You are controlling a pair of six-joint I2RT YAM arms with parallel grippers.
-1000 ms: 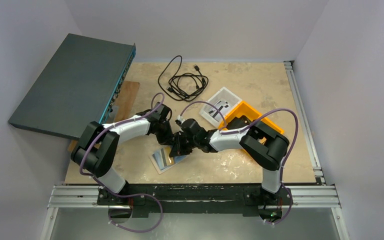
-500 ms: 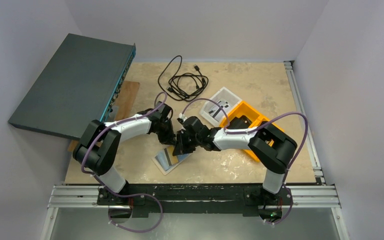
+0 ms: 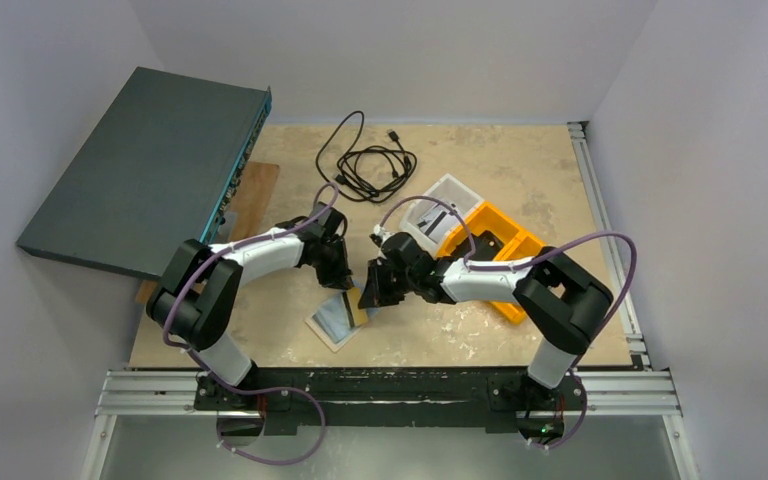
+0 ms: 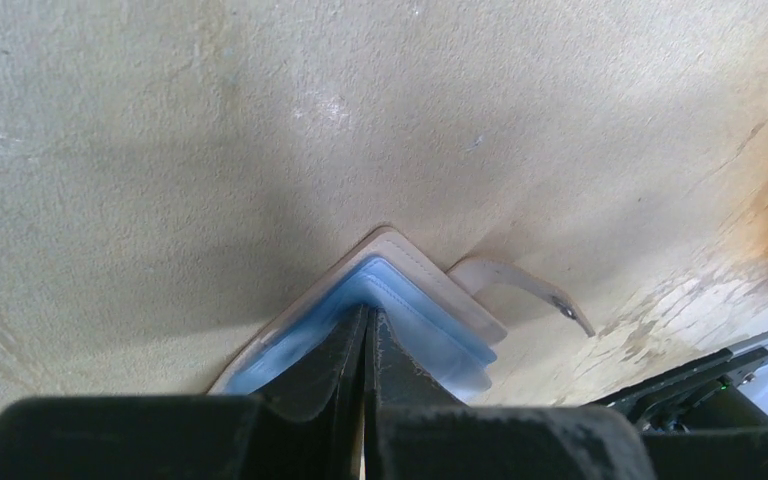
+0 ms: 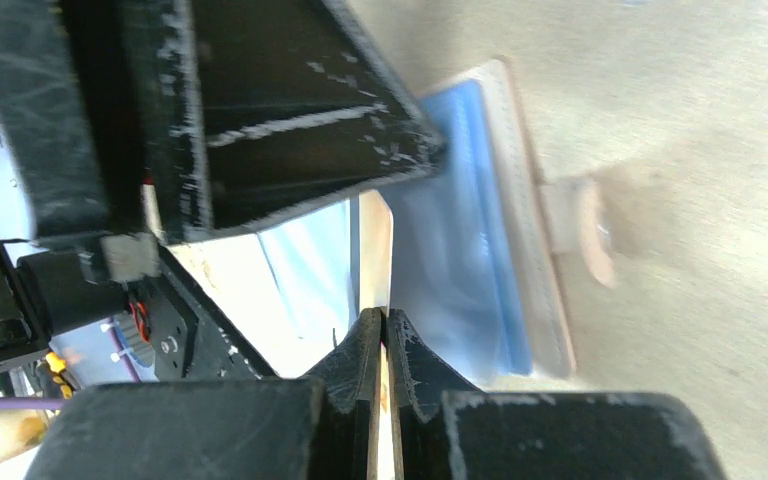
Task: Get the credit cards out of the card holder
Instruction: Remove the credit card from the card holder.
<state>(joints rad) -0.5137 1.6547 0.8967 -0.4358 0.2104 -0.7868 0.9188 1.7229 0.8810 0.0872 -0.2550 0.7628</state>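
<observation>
Card holder (image 3: 328, 325) lay open. L gripper (image 4: 365, 320), fingers pressed together, held it down; R gripper (image 5: 380, 325) pinched one card (image 5: 375, 250), prob. not fully out yet.

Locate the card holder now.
In the top view the card holder lies open on the table near its front edge, left of centre, under the left tool and right tool.

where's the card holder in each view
Top external: card holder lies open, lower middle, below both gripper tips.
Left wrist: bottom centre, under the fingers.
Right wrist: centre right.
Shared landmark: the shut left gripper, tip on its blue inside.
</observation>
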